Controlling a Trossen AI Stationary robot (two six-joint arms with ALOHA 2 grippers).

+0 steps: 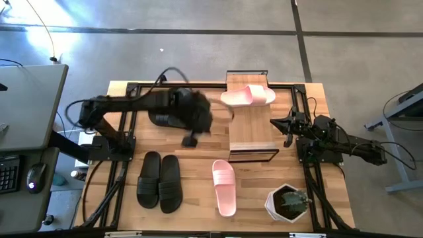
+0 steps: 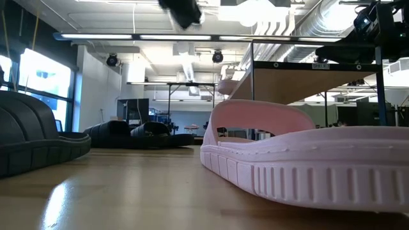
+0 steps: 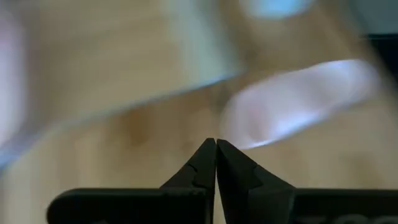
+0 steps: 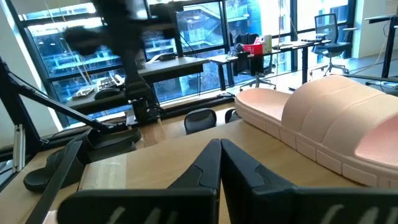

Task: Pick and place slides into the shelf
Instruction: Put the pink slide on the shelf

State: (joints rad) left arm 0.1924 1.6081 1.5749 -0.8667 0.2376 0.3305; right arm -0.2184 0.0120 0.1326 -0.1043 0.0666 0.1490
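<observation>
One light pink slide (image 1: 248, 96) lies sole-down on the shelf's top plank (image 1: 254, 135), toward its far end. The other pink slide (image 1: 223, 187) lies on the table near the shelf's near end. A black pair (image 1: 158, 182) rests side by side at the near left. More black slides (image 1: 162, 119) sit partly hidden under my left arm. My left gripper (image 1: 192, 139) hangs shut above the table, just left of the shelf, touching nothing. My right gripper (image 1: 281, 124) waits shut at the shelf's right edge, facing the pink slide (image 4: 323, 118) on the plank.
A white pot with a green plant (image 1: 287, 201) stands at the table's near right corner. Black frame rails run along the table's edges (image 1: 125, 165). Bare wood shows between the black pair and the near pink slide (image 2: 307, 160). A desk with a keyboard stands off the table's left.
</observation>
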